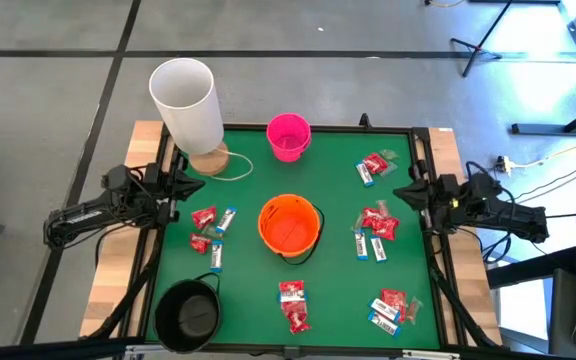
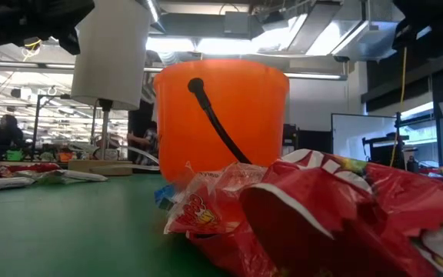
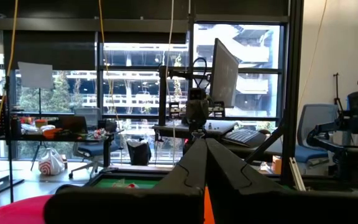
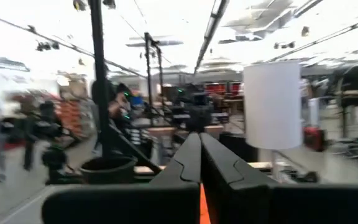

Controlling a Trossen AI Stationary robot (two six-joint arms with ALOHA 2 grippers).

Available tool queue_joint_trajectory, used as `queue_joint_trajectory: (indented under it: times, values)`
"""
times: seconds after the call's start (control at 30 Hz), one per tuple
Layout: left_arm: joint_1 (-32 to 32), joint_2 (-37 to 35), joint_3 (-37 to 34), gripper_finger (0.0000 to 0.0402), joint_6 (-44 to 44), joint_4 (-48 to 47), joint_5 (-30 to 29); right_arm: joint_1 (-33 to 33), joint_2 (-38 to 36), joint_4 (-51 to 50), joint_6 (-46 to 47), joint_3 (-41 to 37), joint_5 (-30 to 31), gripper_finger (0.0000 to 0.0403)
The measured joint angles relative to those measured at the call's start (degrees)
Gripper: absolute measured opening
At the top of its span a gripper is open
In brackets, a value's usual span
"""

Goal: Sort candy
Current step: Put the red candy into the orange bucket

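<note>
Left hand [image 1: 192,186] at the left edge of the green worktop [image 1: 333,290], fingers pressed together, empty. Right hand [image 1: 406,194] at the right edge, fingers also together, holding nothing (both raised above the worktop and pointing inward).

Candy [image 1: 378,222] lying in 6 small groups on the worktop, red crinkly packets mixed with narrow white-and-blue bars. 1 group just left of the orange bucket [image 1: 288,226], 1 group in front of this bucket near the front edge, 3 groups on the right side from back to front, and 1 bar alone below the left group. All pieces outside of the buckets, as far as visible.

Orange bucket in the middle of the worktop, its black handle hanging to the front right. Pink bucket [image 1: 288,137] behind it at the back edge. Black bucket [image 1: 188,316] at the front-left corner. White lamp shade [image 1: 186,102] on a wooden base at the back-left corner.

In the low view, red packets [image 2: 314,215] very close, touching the worktop, just before the orange bucket.
</note>
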Motion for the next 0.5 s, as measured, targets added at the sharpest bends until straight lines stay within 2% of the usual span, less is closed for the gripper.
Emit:
queue_joint_trajectory:
  times: [0.07, 0.2, 0.27, 0.37, 0.5]
  values:
    - [-0.01, 0.02, -0.01, 0.0000, 0.00, -0.02, 0.00, 0.00, 0.05, 0.67, 1.76, 0.00, 1.34, 0.0001]
    - [0.00, 0.00, 0.00, 0.0000, -0.01, -0.02, 0.00, 0.00, 0.37, 2.01, 4.61, 0.00, 8.13, 0.0001]
    - [0.01, 0.00, -0.01, 0.0000, 0.01, -0.02, 0.00, 0.00, 0.53, 2.30, 9.30, 0.00, 9.89, 0.0001]
    - [-0.01, 0.01, -0.01, 0.0000, -0.01, -0.02, 0.00, 0.00, 2.52, 3.58, 11.71, 0.00, 10.44, 0.0001]
    - [-0.01, 0.02, 0.00, 0.0000, 0.00, -0.01, -0.01, 0.00, 7.81, 4.65, 8.45, 0.34, 8.34, 0.0001]
